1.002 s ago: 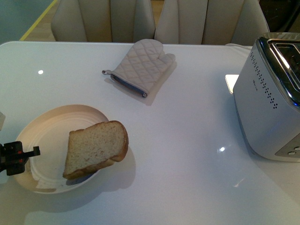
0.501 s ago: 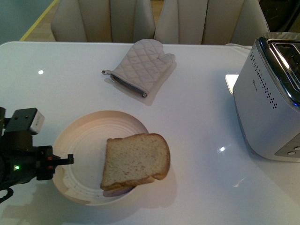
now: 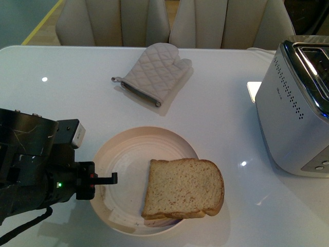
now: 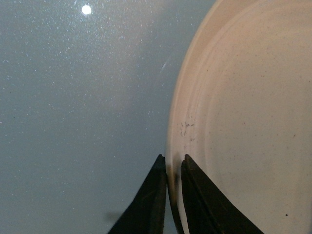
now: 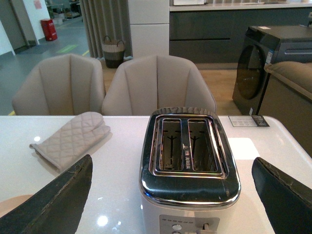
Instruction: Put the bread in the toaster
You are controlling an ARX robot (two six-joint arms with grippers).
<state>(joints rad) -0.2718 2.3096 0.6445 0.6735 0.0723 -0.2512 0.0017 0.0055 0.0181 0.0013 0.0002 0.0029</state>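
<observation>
The bread (image 3: 183,188), a tan speckled slice with a brown crust, lies on the right side of a cream plate (image 3: 128,154) at the table's front. My left gripper (image 3: 105,179) is shut on the plate's left rim; the left wrist view shows its jaws pinching the rim (image 4: 171,146). The toaster (image 3: 295,108), silver-white with a chrome slotted top, stands at the right edge. In the right wrist view the toaster (image 5: 189,168) sits between my right gripper's open fingers (image 5: 58,204), with both slots empty. The right gripper is out of the front view.
A quilted grey oven mitt (image 3: 154,74) lies at the back centre of the white table (image 3: 221,128); it also shows in the right wrist view (image 5: 70,139). Beige chairs (image 3: 169,20) stand behind the table.
My left gripper has dragged the plate with the bread rightward, towards the toaster. The arm now reaches further into the front view.
</observation>
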